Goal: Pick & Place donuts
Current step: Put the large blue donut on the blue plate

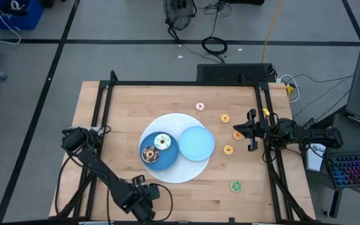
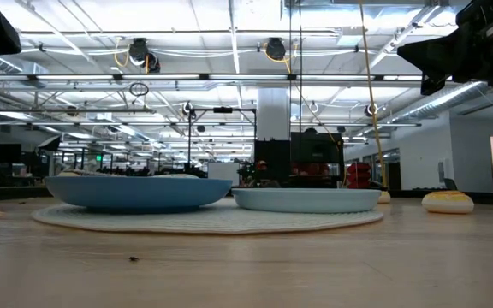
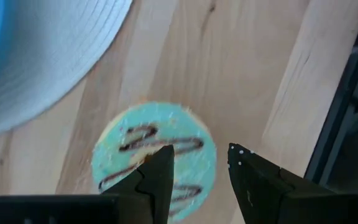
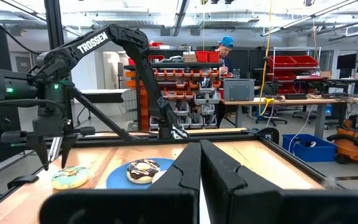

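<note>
left fingers (image 3: 166, 180) parted above green donut (image 3: 154, 155) near table's front edge, right fingers (image 4: 199, 174) closed, empty

Wooden table (image 1: 167, 100) under black framing, set with plates on a white mat.

Round white mat (image 1: 179, 172) near table centre; dark blue plate (image 1: 165, 161) on its left part, paler blue plate (image 1: 197, 143) touching it on the right. Beyond the table: black cables (image 1: 214, 45) on grey floor, keyboard (image 1: 355, 170) at right, red bin shelving (image 4: 191, 78), a person in a blue cap (image 4: 224, 50).

Green donut (image 3: 154, 158) with brown squiggles; blue plates (image 1: 196, 143) on white mat (image 1: 174, 172)
</note>
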You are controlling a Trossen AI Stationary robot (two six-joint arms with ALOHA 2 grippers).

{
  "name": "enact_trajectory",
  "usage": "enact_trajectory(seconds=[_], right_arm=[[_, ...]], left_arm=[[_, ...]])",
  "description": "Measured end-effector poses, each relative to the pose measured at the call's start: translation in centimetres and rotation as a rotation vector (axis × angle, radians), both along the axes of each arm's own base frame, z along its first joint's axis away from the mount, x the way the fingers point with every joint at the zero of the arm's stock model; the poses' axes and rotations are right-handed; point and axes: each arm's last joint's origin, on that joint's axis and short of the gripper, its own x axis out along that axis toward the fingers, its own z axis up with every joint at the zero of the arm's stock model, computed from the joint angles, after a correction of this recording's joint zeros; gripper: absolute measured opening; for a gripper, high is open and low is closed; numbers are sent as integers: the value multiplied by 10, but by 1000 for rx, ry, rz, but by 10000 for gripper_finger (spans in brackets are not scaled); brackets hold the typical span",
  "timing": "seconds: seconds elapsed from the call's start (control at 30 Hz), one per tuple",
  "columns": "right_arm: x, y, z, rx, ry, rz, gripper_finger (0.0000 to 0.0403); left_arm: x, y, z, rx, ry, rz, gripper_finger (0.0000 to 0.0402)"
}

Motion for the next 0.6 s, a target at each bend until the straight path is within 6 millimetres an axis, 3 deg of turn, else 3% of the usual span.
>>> enact_trajectory(seconds=[0.27, 0.6], right_arm=[[0, 0, 0, 0, 0, 0, 0], [0, 0, 0, 0, 0, 0, 0]], left_arm=[[-4, 3, -10, -24, 39, 68, 152], [-7, 4, -38, -117, -2, 88, 152]])
